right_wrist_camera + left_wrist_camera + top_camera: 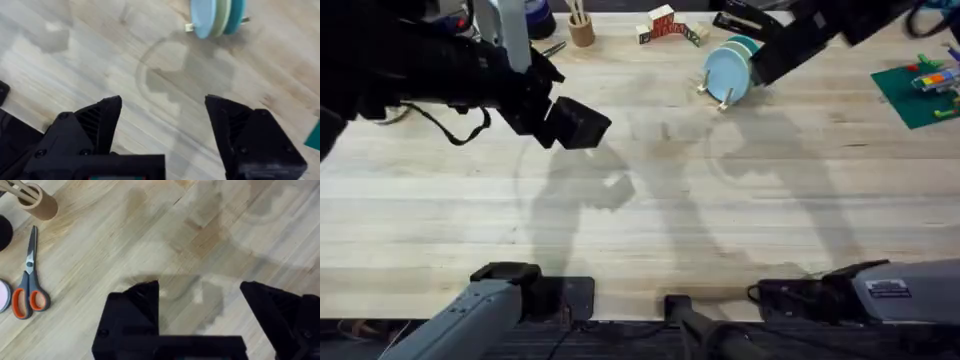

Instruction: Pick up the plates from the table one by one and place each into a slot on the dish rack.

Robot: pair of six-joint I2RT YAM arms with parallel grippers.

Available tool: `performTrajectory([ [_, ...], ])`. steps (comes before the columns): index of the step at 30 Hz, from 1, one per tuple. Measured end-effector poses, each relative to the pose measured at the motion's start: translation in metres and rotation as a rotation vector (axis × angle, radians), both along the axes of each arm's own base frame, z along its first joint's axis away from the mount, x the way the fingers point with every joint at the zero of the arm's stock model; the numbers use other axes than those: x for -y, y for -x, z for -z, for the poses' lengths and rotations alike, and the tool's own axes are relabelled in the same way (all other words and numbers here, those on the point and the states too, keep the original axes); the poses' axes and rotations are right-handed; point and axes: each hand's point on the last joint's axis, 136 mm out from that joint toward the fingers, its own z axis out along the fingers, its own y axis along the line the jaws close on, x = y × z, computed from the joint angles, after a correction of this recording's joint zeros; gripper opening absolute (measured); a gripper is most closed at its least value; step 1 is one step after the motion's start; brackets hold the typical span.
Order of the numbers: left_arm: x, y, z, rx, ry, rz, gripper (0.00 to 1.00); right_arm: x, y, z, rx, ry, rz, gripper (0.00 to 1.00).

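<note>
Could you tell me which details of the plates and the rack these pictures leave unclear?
- Dish rack: in the overhead view only pegs at the near end show; the plates cover the base, so free slots cannot be counted.
- Pale green plate: in the right wrist view it shows as a thin edge between the pale blue plate and the teal plate.
- All three plates are cut by that view's top edge.

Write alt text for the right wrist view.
An open black tool hangs empty above a bare wooden table. Farther off, three plates stand on edge together in a small wooden rack: pale blue, pale green and teal.
</note>
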Motion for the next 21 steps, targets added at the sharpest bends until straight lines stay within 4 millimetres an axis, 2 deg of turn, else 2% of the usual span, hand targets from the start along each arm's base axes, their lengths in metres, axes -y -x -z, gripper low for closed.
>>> performTrajectory([
  [6,0.0,0.002,0.001,-0.011,0.0,0.0,0.993,-0.019,-0.007,0.036,-0.014,-0.017,0.018,0.996],
  [11,0.0,0.003,0.002,-0.018,-0.001,0.0,0.992,-0.022,-0.002,0.06,-0.003,-0.009,0.063,0.995],
  [15,0.0,0.003,0.002,-0.018,-0.001,0.0,0.993,-0.018,0.005,0.07,-0.023,0.003,0.094,0.996],
  [21,0.0,0.003,0.002,-0.018,-0.001,0.0,0.994,-0.017,0.006,0.071,-0.027,0.005,0.11,0.996],
])
